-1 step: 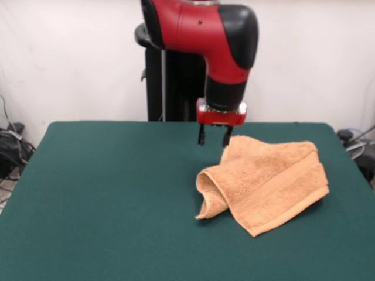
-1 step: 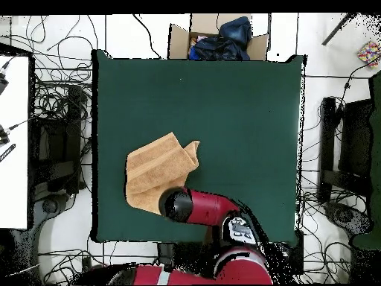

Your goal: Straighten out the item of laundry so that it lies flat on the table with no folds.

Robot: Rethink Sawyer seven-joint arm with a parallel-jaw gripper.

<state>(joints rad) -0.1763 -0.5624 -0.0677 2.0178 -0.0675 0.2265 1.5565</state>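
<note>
Hanging from the red and black arm, the gripper [image 1: 213, 138] hovered just above the table [image 1: 105, 193], at the far left corner of the towel [image 1: 266, 182] as the front view showed it. Its two dark fingers [image 1: 201, 136] stood fully apart, with nothing between them. That peach towel lay crumpled on the green top, its left edge curled over into a rolled fold and a woven band running near its front edge.

Peach towel [image 1: 269, 181], seemingly banded; dark green table [image 1: 105, 199]; red-and-black arm [image 1: 205, 29].
</note>
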